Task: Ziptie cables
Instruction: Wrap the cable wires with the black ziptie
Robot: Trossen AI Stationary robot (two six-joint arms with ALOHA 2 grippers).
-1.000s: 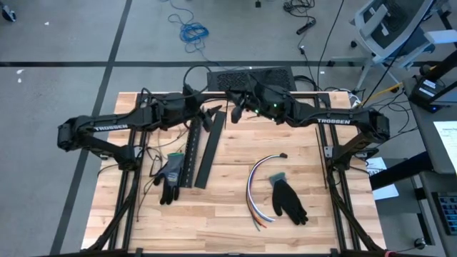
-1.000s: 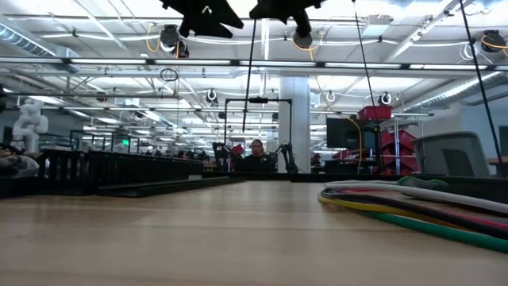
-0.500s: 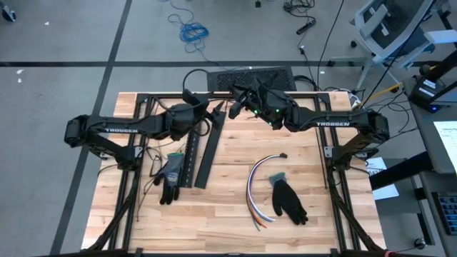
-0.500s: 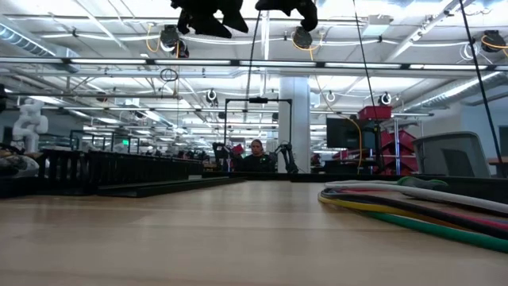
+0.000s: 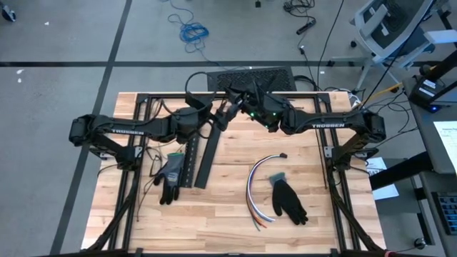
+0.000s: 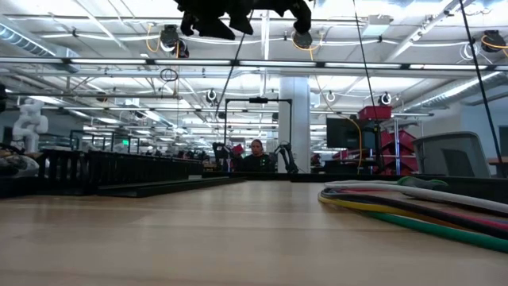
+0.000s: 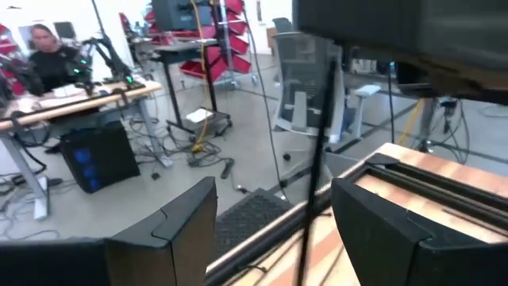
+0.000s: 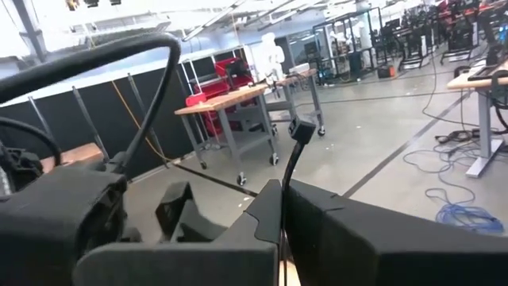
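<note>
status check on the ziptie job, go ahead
Right gripper shut on a thin black zip tie, raised at the far edge. Left gripper open beside it. Cables untouched on table, glove alongside.

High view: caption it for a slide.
Both arms meet above the table's far edge, right tool pinching a black zip tie, cables lying untouched between two gloves.

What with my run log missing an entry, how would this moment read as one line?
left pincer: open, raised at zip tie | right pincer: shut on zip tie | cables: loose on table, untied
</note>
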